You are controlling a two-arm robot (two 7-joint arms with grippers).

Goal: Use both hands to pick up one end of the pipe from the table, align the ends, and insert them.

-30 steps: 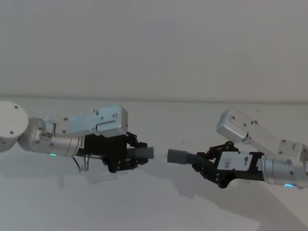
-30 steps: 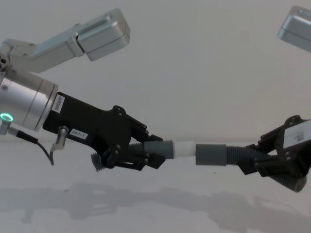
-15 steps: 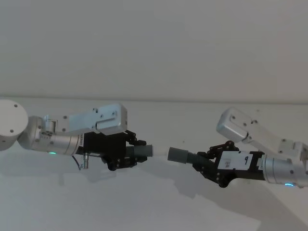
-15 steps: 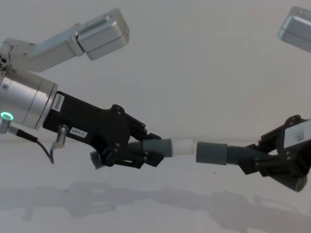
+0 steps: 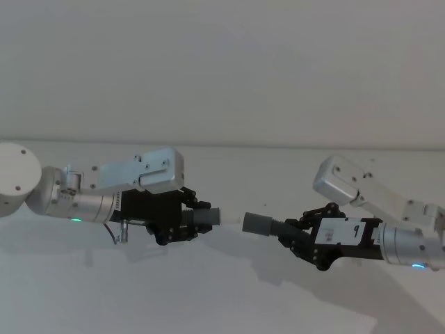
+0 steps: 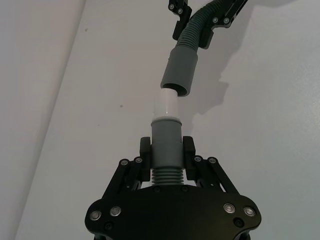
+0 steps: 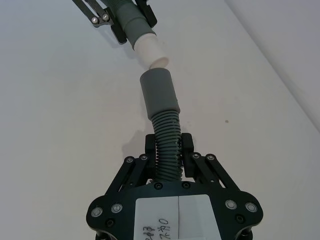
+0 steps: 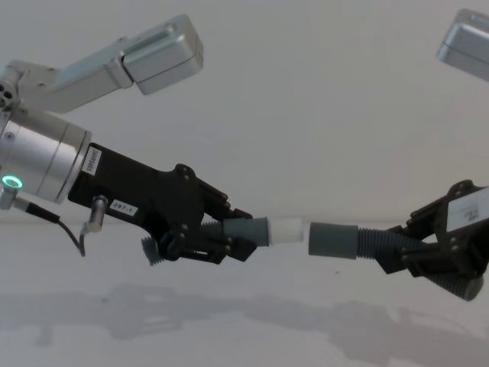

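While both hose pieces hang clear of the white table (image 5: 208, 292), we hold them nose to nose: our left gripper (image 8: 221, 237) has its claws closed on the smooth grey cuff of the short hose piece (image 6: 165, 172), and our right gripper (image 8: 416, 256) is clamped on the ribbed body of the long hose piece (image 7: 167, 145), a little way behind its wider grey sleeve (image 8: 333, 240).

The whitish tip (image 8: 287, 230) on the left stands just short of the sleeve mouth on the right, with a sliver of gap between them in the chest view. The left wrist view shows the sleeve tilted slightly off the tip's line, so the two axes do not quite agree.

We judge the step in hand to be the final alignment before insertion. To do it well, we should swing the sleeve square to the tip first, then close the gap along that common line, slowly, because the ribbed hose between our right claws and the sleeve looks likely to bend if pushed off-centre.

Around us there is little else: the pale grey wall (image 5: 222, 69) at the far side, and the arms' shadows on the table. Nothing stands between the two ends.
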